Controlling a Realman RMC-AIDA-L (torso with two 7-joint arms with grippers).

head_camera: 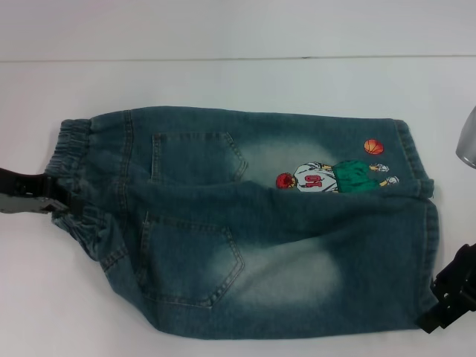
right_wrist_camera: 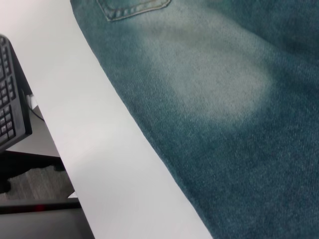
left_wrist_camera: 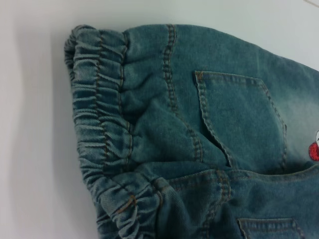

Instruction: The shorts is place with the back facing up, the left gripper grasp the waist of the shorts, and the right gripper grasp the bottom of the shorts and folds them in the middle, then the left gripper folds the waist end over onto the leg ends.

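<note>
The denim shorts [head_camera: 253, 223] lie flat on the white table [head_camera: 223, 82], back pockets up, and serve as the landmark here. Nearest the camera, at the shorts' leg-end corner, the right gripper [head_camera: 448, 296] sits against the hem of the near leg; its fingers are spread, not yet pinching the cloth. At the opposite end, the left gripper [head_camera: 50, 195] reaches in at the middle of the elastic waistband [head_camera: 71, 178], dark fingers meeting the gathered cloth, though its grip cannot be made out. Beyond the centre seam lies the far leg with a basketball-player print [head_camera: 338, 176].

By my reading, this is the opening step: the left gripper is at the waistband, the right is still taking its hold, and the lengthwise fold has barely begun, since both legs lie side by side. The next move calls for a firm pinch at the hem, then a matched lift carrying one half over the other along the centre seam.

The left wrist view shows the waistband's ruching and a puckered ridge of cloth by the pocket [left_wrist_camera: 234, 119], hidden detail from the head view. The right wrist view alone shows the table edge beside the shorts and a black keyboard [right_wrist_camera: 12, 94] below it.
</note>
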